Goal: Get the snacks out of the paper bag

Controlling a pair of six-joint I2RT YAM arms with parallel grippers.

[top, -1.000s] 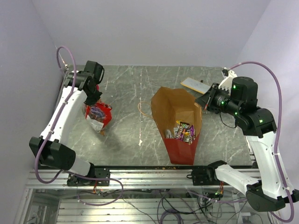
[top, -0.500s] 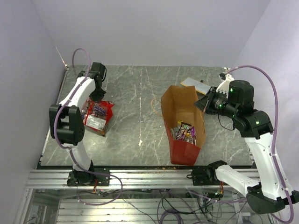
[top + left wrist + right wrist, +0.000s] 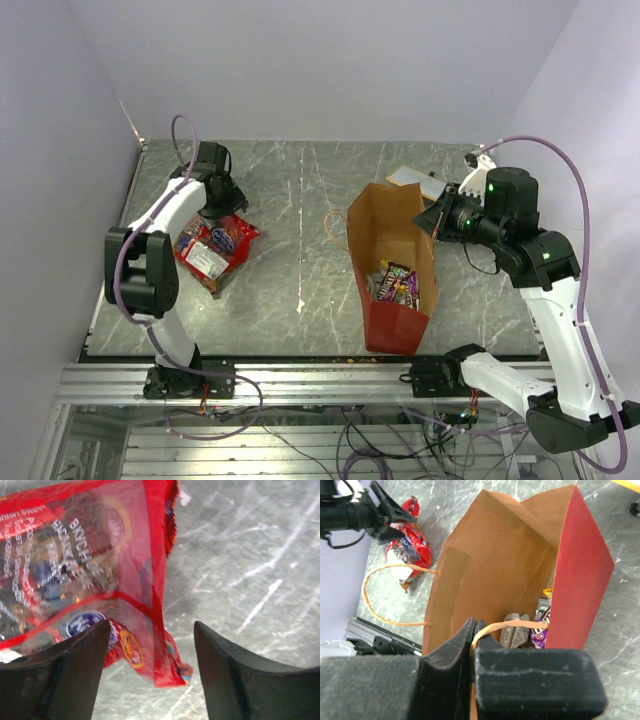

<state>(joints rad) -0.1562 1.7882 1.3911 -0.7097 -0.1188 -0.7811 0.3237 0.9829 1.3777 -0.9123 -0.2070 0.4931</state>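
Observation:
The red chip bag (image 3: pixel 213 246) lies flat on the grey table at the left; in the left wrist view this red chip bag (image 3: pixel 85 575) has its lower corner between my spread fingers. My left gripper (image 3: pixel 228 204) (image 3: pixel 152 667) is open just above it, holding nothing. The paper bag (image 3: pixel 385 225) (image 3: pixel 495 565) stands at centre right, its mouth open. Several small snacks (image 3: pixel 395 283) (image 3: pixel 540 627) rest at its bottom. My right gripper (image 3: pixel 432 217) (image 3: pixel 476 630) is shut on the bag's near loop handle (image 3: pixel 520 625) at the rim.
A flat white-and-tan board (image 3: pixel 415 181) lies behind the paper bag by my right arm. The bag's other loop handle (image 3: pixel 329 224) (image 3: pixel 385 595) hangs out to the left over the table. The left wall runs close beside the chip bag.
My left gripper has opened and let go of the red chip bag, which now lies flat on the table. My right gripper stays shut on the bag's handle.

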